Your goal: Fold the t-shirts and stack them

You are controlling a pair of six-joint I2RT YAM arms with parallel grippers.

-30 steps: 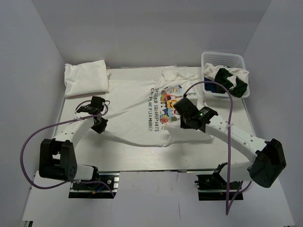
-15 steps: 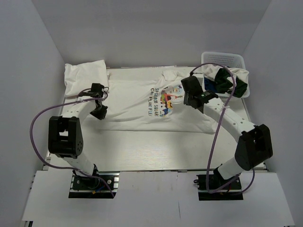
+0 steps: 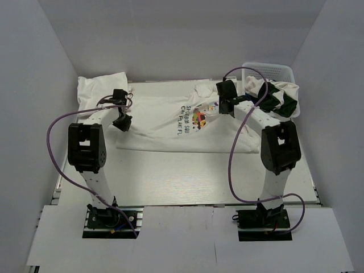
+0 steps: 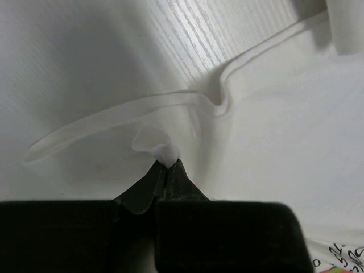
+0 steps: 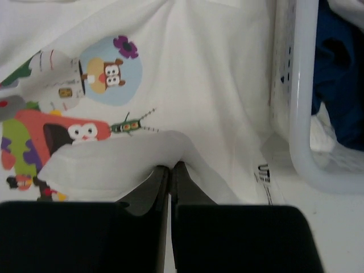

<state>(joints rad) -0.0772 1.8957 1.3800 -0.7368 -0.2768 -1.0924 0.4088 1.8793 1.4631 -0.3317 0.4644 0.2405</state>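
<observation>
Printed t-shirt (image 3: 165,128) folded farther back than before; left gripper (image 4: 168,164) and right gripper (image 5: 170,168) clamp it.

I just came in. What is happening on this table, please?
Two robot arms are folding a white printed t-shirt spread on the table. The left gripper and the right gripper each pinch its cloth, and a flap covers part of the print. A folded white shirt lies at the far left. Other shirts sit in the basket.
</observation>
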